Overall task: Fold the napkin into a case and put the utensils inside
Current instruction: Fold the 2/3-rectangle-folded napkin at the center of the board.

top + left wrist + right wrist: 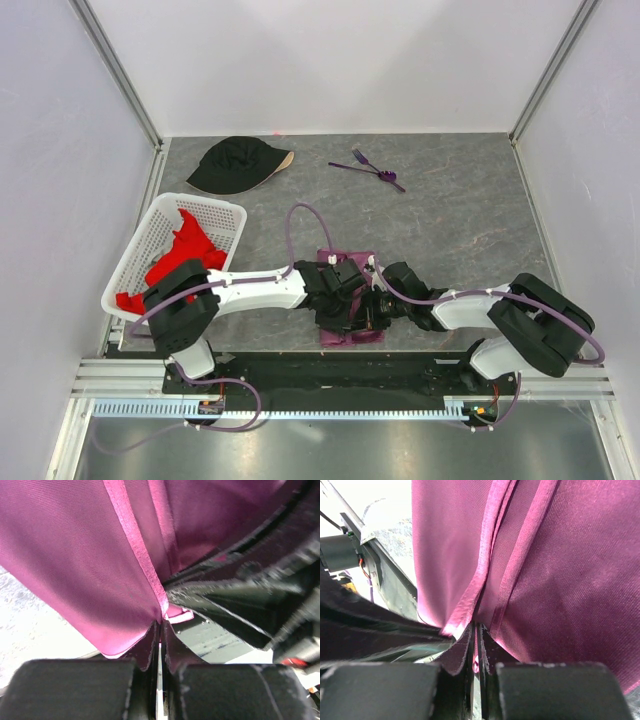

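Napkin (75,555), plum-purple and slightly glossy with stitched hems, was gathered in folds. Left gripper (160,630) and right gripper (476,637) each pinched its edge.

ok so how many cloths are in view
2. The plum-purple napkin lies at the near middle, pinched by the left gripper and the right gripper. The red cloth sits in the white basket on the left. The basket may hide more.

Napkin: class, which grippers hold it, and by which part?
Both. The left gripper and the right gripper are each shut on the napkin, pinching it at a hemmed edge.
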Action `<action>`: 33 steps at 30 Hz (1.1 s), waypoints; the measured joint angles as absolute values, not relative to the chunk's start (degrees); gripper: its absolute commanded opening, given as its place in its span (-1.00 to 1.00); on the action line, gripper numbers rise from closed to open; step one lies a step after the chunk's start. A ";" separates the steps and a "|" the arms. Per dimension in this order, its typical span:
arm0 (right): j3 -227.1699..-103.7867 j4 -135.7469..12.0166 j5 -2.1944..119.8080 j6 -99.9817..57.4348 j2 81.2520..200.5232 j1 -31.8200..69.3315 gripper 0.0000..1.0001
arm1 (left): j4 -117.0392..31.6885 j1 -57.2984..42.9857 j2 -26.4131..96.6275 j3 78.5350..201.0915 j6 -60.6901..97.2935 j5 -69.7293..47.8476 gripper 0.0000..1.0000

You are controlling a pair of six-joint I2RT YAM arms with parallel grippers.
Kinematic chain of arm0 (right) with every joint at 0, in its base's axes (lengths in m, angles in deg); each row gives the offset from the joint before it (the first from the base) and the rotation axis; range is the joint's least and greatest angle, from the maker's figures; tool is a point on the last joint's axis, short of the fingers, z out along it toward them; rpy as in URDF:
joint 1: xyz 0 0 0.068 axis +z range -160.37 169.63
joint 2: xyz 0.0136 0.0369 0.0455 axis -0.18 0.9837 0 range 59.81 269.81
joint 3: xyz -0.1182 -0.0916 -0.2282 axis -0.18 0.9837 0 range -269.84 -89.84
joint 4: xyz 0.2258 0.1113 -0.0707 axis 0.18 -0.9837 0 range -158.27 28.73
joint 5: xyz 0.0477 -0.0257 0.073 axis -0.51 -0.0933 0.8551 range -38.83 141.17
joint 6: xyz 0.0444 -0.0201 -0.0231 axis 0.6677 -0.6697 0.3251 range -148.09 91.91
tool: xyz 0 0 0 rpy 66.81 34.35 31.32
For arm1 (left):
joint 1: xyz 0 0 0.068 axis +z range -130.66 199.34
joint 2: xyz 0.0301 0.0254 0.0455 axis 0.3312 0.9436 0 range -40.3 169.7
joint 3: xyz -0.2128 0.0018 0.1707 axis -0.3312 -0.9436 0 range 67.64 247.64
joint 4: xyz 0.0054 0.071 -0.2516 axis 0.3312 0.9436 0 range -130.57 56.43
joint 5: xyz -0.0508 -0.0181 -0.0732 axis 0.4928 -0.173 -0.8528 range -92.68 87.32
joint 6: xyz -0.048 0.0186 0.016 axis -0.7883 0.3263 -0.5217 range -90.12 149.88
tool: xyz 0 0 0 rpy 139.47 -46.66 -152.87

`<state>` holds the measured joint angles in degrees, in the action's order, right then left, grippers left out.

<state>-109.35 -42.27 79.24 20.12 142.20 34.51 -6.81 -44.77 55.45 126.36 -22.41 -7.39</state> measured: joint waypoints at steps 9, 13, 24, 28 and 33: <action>-109.40 -47.12 77.95 19.90 138.46 34.53 -0.78 | -7.47 -44.77 57.83 126.30 -22.41 -7.50 -0.94; -109.50 -49.61 77.14 19.64 135.97 34.58 -0.78 | -8.15 -44.77 57.83 126.03 -22.41 -7.50 -0.75; -110.44 -54.20 74.94 17.60 135.51 34.77 -0.77 | -8.04 -44.75 52.69 124.66 -22.46 -7.70 -0.21; -112.15 -57.87 73.80 16.23 133.65 34.34 -0.69 | -8.15 -44.16 47.10 124.66 -22.50 -7.67 -0.52; -114.62 -63.77 73.08 14.04 128.86 29.70 -0.32 | -8.58 -41.95 46.62 124.57 -22.32 -7.50 -0.78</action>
<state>-114.62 -63.77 73.08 14.04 128.86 29.70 -8.58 -41.95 46.62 124.57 -22.32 -7.50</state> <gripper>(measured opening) 0.250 0.165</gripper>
